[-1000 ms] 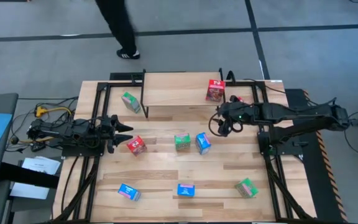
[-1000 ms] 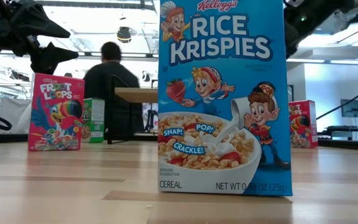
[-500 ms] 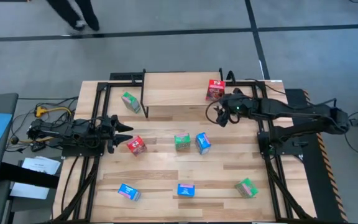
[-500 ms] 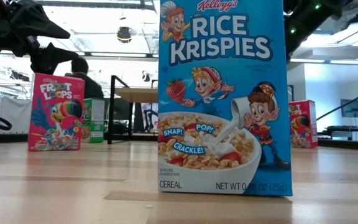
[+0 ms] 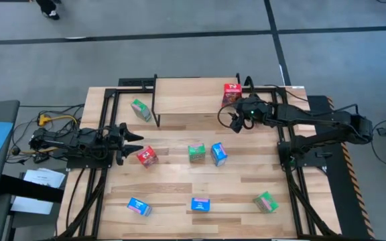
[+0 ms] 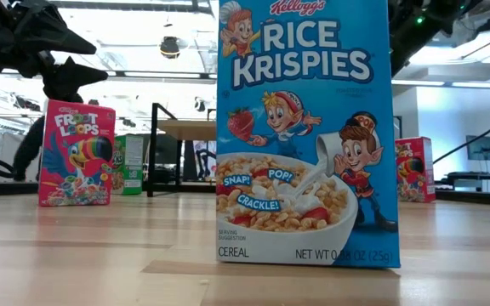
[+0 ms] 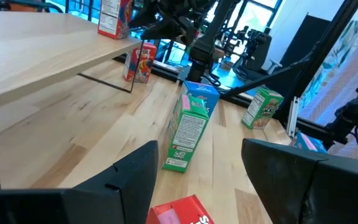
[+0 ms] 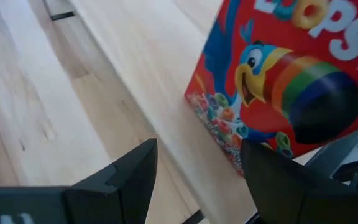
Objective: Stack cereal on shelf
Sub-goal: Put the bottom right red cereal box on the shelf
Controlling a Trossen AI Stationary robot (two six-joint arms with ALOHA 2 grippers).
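Since a second ago my right gripper [image 5: 236,120] has drawn up toward the shelf [image 5: 189,97], now just beside the red cereal box [image 5: 231,94] standing at the shelf's right end, while my left gripper [image 5: 134,139] stays near another red box [image 5: 147,156] in front of the shelf. From above, the shelf's board is otherwise bare, so there is room to stack; eight boxes lie around and in front of it. Level with the table, a blue box [image 6: 303,132] fills the view and the shelf shows far behind. Past my left fingers, jaws apart and empty, that red box [image 7: 182,211] sits close. Past my right fingers, also apart and empty, the shelf-edge box [image 8: 291,81] looms near the board's edge.
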